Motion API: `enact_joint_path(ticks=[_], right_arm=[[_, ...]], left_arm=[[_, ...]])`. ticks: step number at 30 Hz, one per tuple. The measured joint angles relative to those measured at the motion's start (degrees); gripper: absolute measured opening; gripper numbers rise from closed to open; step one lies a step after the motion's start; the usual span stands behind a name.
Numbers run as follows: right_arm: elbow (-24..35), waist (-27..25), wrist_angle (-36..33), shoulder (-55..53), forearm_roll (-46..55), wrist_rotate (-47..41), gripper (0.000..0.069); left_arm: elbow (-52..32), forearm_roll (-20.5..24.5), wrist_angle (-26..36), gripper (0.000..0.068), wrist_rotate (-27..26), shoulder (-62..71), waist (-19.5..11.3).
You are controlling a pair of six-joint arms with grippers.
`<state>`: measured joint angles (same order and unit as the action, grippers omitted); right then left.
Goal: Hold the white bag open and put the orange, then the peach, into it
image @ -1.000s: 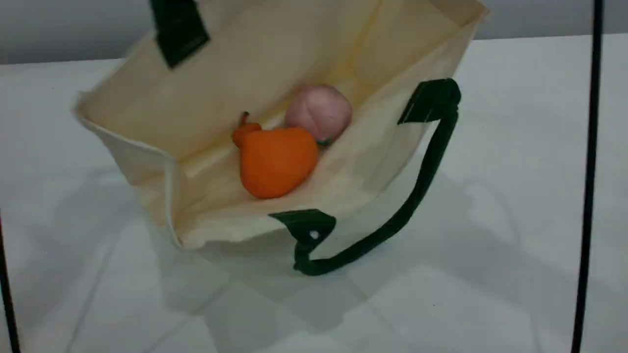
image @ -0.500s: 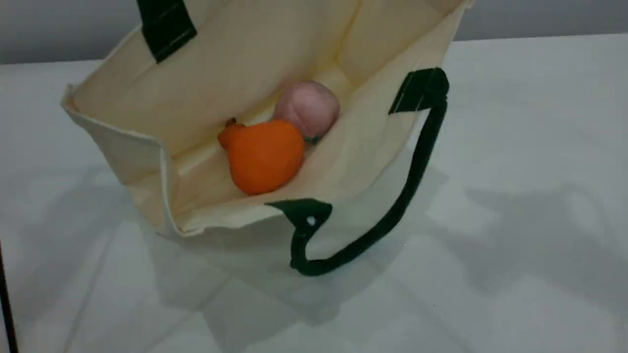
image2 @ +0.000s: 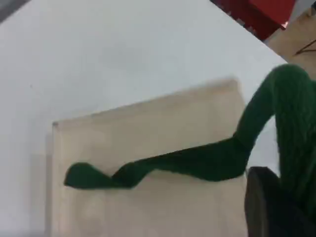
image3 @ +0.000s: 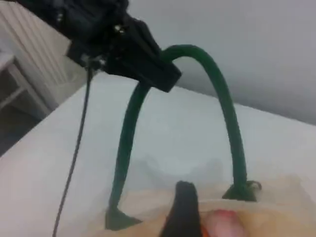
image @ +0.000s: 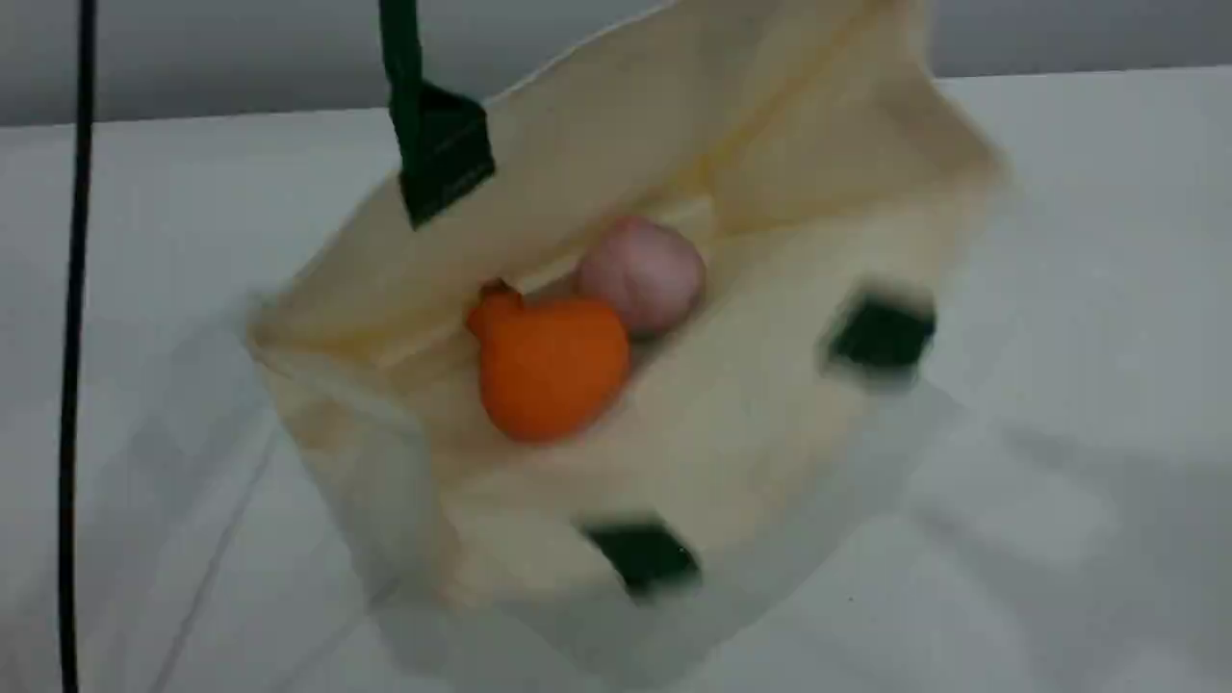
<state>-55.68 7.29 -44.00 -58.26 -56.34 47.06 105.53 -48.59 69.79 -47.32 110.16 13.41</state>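
Observation:
The white bag [image: 789, 192] hangs open and tilted in the scene view, blurred with motion. Inside it lies the orange [image: 549, 371] with the peach [image: 643, 274] touching it behind. The upper green handle [image: 438, 159] runs taut off the top edge. In the right wrist view my left gripper [image3: 165, 74] is shut on the top of that handle loop [image3: 224, 98]. The left wrist view shows the strap [image2: 197, 160] across the bag's outer face beside my fingertip [image2: 264, 207]. My right fingertip [image3: 182, 210] is up clear of the bag, holding nothing.
The white table [image: 1088, 289] lies under the bag. A black cable [image: 72, 337] hangs down the left side of the scene view. The bag's lower handle patches [image: 881, 335] are smeared. A red object [image2: 261, 12] sits beyond the table's far edge.
The bag has swung right and down in the scene view with both fruits still inside. Its upper handle now pulls straight up. A black cable has come in at the left.

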Motion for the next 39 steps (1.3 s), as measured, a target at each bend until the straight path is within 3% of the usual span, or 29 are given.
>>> enact_joint_path(ticks=[11,26,30,35,39], right_arm=[[-0.1,0.0,-1.7,0.6,6.3,-5.1,0.0521],[-0.2,0.0,0.2,5.4,11.4,-7.2,0.0517],[-0.2,0.0,0.3,5.5,11.7,-8.1,0.0517],[-0.2,0.0,-1.1,5.7,11.7,-8.1,0.0517],[-0.2,0.0,-3.6,5.9,13.4,-8.3,0.0517]], left_arm=[[-0.3,0.4,-0.1,0.006,-0.1,6.8,0.0],[-0.4,0.1,0.0,0.008,0.6,13.5,0.0],[-0.4,4.0,0.0,0.0168,3.3,13.5,0.0],[-0.4,8.5,0.1,0.0384,6.0,13.5,-0.1],[-0.4,11.6,0.2,0.0491,7.5,13.0,-0.1]])
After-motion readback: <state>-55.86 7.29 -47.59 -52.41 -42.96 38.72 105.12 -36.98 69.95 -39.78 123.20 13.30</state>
